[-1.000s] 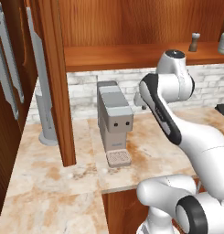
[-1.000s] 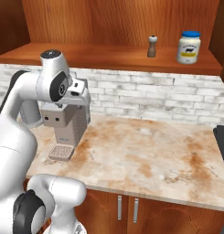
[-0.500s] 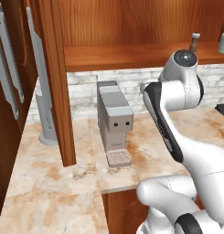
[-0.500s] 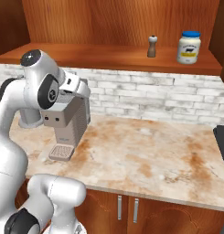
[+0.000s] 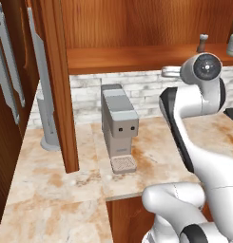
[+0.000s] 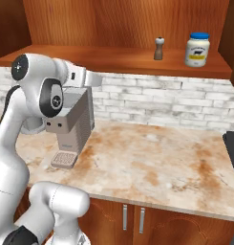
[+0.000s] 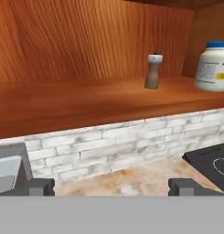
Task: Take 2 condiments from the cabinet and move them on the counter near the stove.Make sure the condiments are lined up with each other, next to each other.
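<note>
On the cabinet's plank shelf [image 7: 86, 98] stand both condiments. The small brown shaker [image 7: 153, 71] with a pale cap is upright near the middle. To its right is the wider white jar [image 7: 216, 66] with a blue lid. My gripper [image 7: 114, 187] is open, its dark fingertips [image 7: 40, 186] far apart with nothing between them. It sits below shelf height and well short of the shaker. The right base view has the shaker [image 6: 159, 48] and jar [image 6: 197, 49] side by side on the cabinet [image 6: 113, 55], with my white hand [image 6: 90, 78] to their left over the coffee machine. The stove [image 7: 211, 162] edges the counter [image 6: 152, 162].
A grey coffee machine [image 5: 119, 126] stands on the counter under the shelf, close beneath my hand. A white brick backsplash [image 6: 175, 103] runs behind. A wooden upright [image 5: 58, 85] and a tall grey cylinder [image 5: 46, 118] stand to the left. Cabinet doors with silver handles [image 6: 132, 217] sit below.
The arm has swung, and its upper joint sits about as high as before. The hand has stretched out forward over the coffee machine. The gripper stays open and both condiments are unmoved.
</note>
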Controlling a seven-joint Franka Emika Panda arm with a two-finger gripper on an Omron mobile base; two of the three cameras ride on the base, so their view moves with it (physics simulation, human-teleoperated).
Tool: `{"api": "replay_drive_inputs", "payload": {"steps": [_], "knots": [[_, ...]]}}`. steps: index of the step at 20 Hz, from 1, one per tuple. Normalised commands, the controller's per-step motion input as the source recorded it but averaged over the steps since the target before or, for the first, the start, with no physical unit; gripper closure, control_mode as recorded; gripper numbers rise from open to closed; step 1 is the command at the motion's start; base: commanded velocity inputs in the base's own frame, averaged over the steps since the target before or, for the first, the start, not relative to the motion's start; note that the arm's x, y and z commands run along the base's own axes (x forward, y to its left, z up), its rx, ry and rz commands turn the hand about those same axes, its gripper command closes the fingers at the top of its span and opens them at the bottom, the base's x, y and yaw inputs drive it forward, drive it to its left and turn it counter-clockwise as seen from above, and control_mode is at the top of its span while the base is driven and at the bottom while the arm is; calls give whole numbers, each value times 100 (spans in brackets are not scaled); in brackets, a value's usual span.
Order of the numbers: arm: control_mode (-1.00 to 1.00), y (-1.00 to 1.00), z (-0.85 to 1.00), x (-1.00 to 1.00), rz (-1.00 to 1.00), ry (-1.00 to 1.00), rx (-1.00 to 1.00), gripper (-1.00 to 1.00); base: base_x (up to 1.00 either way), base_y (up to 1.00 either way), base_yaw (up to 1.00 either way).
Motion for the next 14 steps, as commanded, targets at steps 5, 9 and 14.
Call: {"api": "replay_drive_inputs", "payload": {"steps": [5, 9, 14], "knots": [[-100, -50, 61, 10, -22, 0, -7, -100, 0, 0, 0], [-100, -48, 21, 30, -18, 2, -3, -100, 0, 0, 0], [-100, -43, 0, 42, -13, 7, 0, -100, 0, 0, 0]]}}
